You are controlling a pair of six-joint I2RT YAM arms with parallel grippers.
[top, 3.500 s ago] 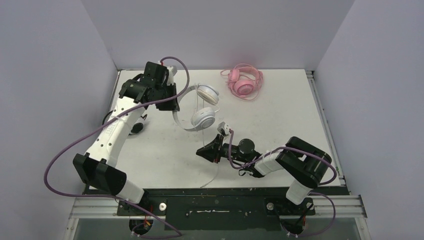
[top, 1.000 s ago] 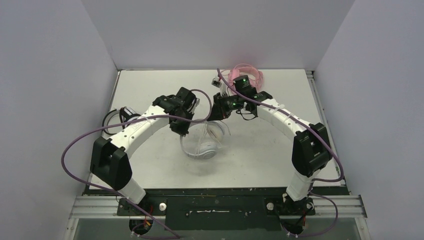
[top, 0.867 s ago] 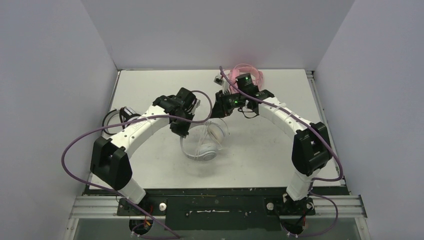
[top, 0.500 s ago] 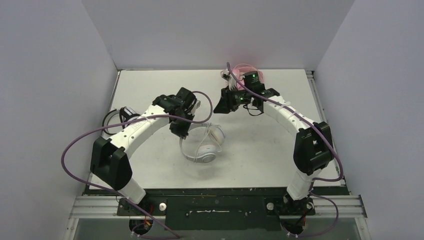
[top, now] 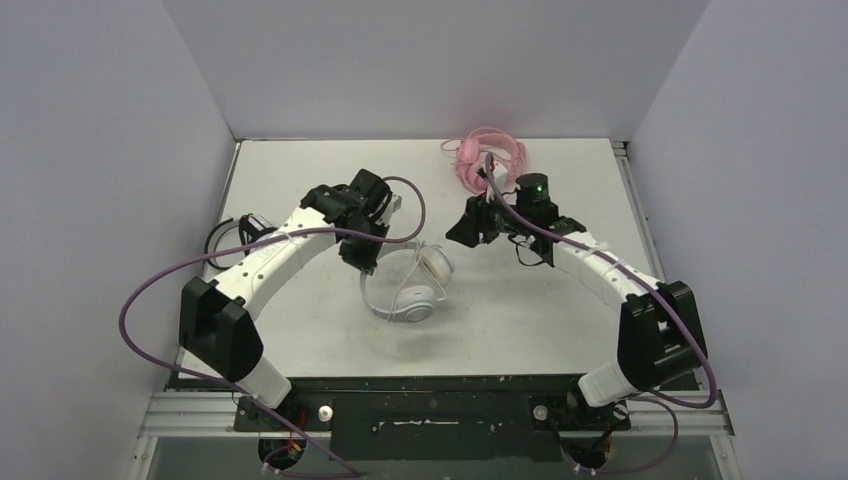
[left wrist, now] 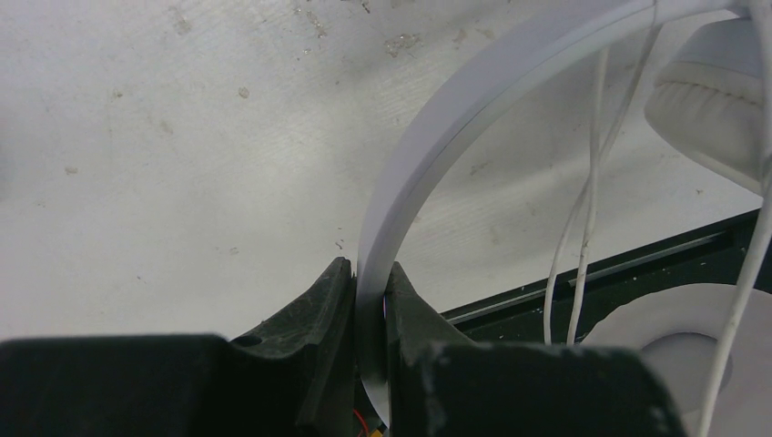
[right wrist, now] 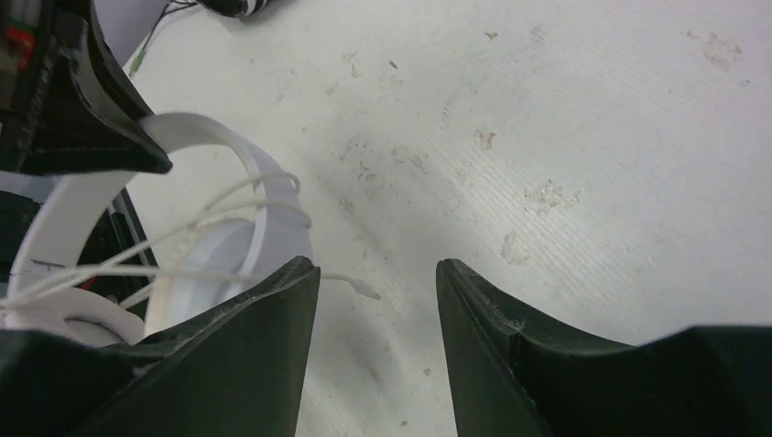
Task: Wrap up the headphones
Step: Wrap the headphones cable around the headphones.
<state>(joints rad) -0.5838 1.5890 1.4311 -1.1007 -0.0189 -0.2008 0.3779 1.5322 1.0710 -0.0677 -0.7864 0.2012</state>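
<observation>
**Left claw nips the white headband; right claw open and empty**

The left gripper (left wrist: 369,296) is closed tight on the headband (left wrist: 428,155) of the white headphones (top: 408,290). The flat band is pinched between its two black fingers (left wrist: 323,300) and arches up and away from them. Just past the fingertips, strands of thin white cable (left wrist: 592,191) cross the open arc of the band. The ear cups (top: 434,266) hang a little beyond that. Out behind this arm, near the table's left edge, a dark headset (top: 250,224) lies partly hidden by the arm.

The right gripper (right wrist: 375,273) is spread wide with nothing between its fingers, above bare tabletop. The white headphones sit just ahead of it and beside one finger, and a loose cable end shows in the gap close to that finger. Off to this gripper's side, beyond its wrist and near the table's far edge, lie the pink headphones (top: 490,160).
</observation>
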